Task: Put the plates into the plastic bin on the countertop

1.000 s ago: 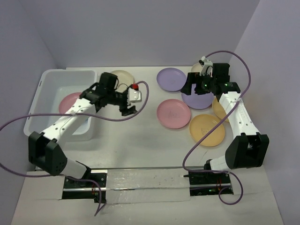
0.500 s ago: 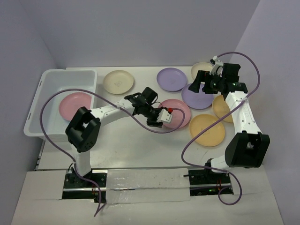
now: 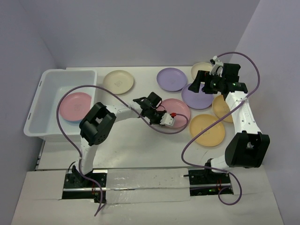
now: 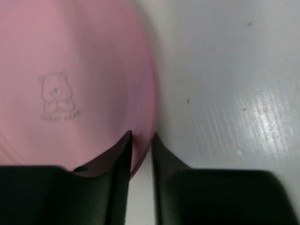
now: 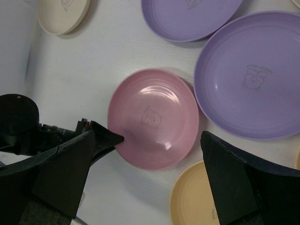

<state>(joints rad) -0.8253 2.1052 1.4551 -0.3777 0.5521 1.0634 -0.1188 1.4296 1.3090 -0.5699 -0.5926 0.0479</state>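
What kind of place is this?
Probably a robot practice booth, not a home kitchen: two white robot arms bolted to a flat white table, plain lilac walls around it, and pastel round plastic plates.

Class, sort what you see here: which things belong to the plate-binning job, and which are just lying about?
Belong to the job:
translucent white rectangular plastic bin, holding a round pink plastic plate
second pink plate, left claw astride its rim
lighter purple plate, darker purple plate
cream plate, orange-yellow plate
white countertop

Just lying about:
purple cables
shiny strip between the arm bases
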